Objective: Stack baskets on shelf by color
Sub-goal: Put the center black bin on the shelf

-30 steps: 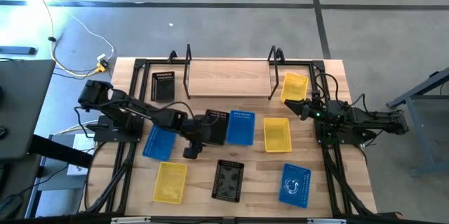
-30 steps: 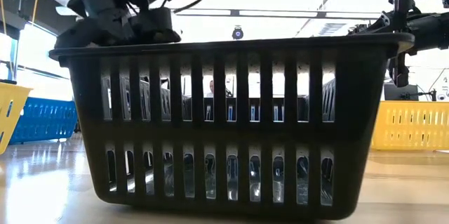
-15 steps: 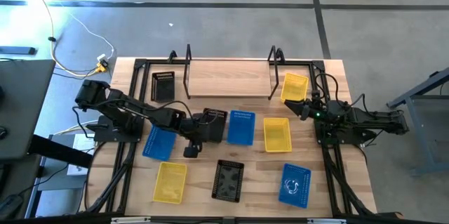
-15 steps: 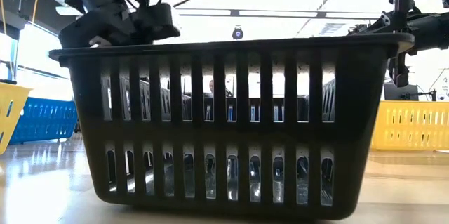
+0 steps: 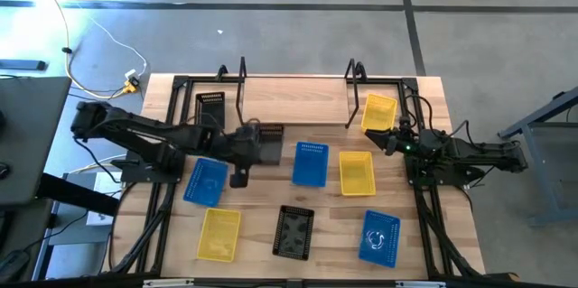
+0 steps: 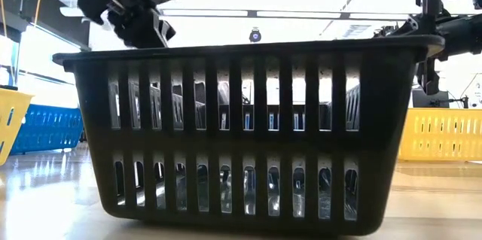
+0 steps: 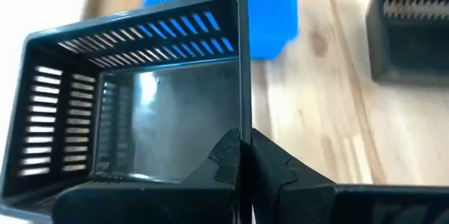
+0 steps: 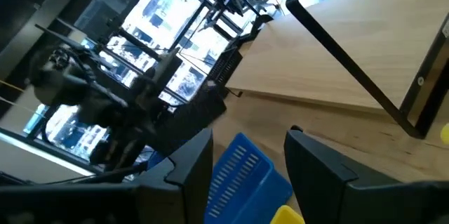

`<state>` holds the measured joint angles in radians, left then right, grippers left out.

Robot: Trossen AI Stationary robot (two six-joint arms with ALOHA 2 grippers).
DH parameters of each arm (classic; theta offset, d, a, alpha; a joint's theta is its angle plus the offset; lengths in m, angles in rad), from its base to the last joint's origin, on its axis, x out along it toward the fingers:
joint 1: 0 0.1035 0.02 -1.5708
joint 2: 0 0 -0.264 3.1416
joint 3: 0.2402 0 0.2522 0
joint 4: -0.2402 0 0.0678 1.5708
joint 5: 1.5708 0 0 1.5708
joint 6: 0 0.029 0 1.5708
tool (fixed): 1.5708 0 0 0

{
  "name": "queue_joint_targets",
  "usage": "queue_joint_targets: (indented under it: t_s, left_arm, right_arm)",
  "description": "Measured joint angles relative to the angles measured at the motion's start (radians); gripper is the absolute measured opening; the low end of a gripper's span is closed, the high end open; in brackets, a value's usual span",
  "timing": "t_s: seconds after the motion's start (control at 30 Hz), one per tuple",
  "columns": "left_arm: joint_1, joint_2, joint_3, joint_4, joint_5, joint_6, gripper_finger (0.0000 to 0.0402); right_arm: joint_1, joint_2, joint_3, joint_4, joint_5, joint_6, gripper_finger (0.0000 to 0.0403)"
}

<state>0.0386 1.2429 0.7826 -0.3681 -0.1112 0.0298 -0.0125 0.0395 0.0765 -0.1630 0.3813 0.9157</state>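
My left gripper (image 5: 247, 145) is shut on a black basket (image 5: 266, 142), a little nearer than the shelf's (image 5: 293, 100) left bracket. A second black basket (image 5: 209, 110) lies left of that bracket. A yellow basket (image 5: 378, 112) lies right of the shelf's right bracket. On the table lie a blue basket (image 5: 310, 163) and a yellow one (image 5: 356, 171) at the middle. Nearer are blue (image 5: 206, 181), yellow (image 5: 219, 233), black (image 5: 293, 231) and blue (image 5: 379, 236) baskets. My right gripper (image 5: 390, 140) stands open next to the yellow basket, nothing between its fingers (image 8: 319, 164). My left gripper pinches one side wall of the black basket at its rim (image 7: 243, 129), one finger inside (image 7: 226, 155) and one outside (image 7: 272, 162). It comes from the table's left, slanting down. The basket (image 7: 140, 112) hangs tilted in the hold and seems lifted off the table.
The shelf's black rod brackets (image 5: 242, 89) (image 5: 354, 89) stand at both ends of the plank. In the low view the near black basket (image 6: 248, 127) fills most of the picture. Bare tabletop shows between the shelf and the middle row of baskets.
My left gripper has gone up and toward the table's left and far edges, taking the black basket with it. The basket has come away from the blue basket beside it and now sits closer to the shelf's left bracket.
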Motion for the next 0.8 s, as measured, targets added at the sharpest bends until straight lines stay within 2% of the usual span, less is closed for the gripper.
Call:
queue_joint_targets:
  t_s: [0.13, 0.33, 0.57, 0.8]
  left_arm:
    - [0.043, -0.062, 0.0, -0.01, -0.064, 0.063, 0.0002]
    - [0.143, -0.09, 0.002, 0.004, -0.165, 0.206, 0.0002]
    - [0.278, -0.034, 0.0, 0.001, -0.123, 0.34, 0.0002]
    - [0.353, 0.066, 0.0, 0.05, -0.105, 0.4, 0.0001]
  right_arm:
    - [0.0, 0.005, 0.0, 0.001, 0.0, 0.0, 0.0161]
    - [0.0, 0.006, 0.0, 0.005, 0.002, 0.004, 0.0161]
    - [0.0, 0.006, 0.0, 0.008, 0.032, 0.027, 0.0161]
    - [0.0, 0.006, 0.0, 0.009, 0.037, 0.057, 0.0161]
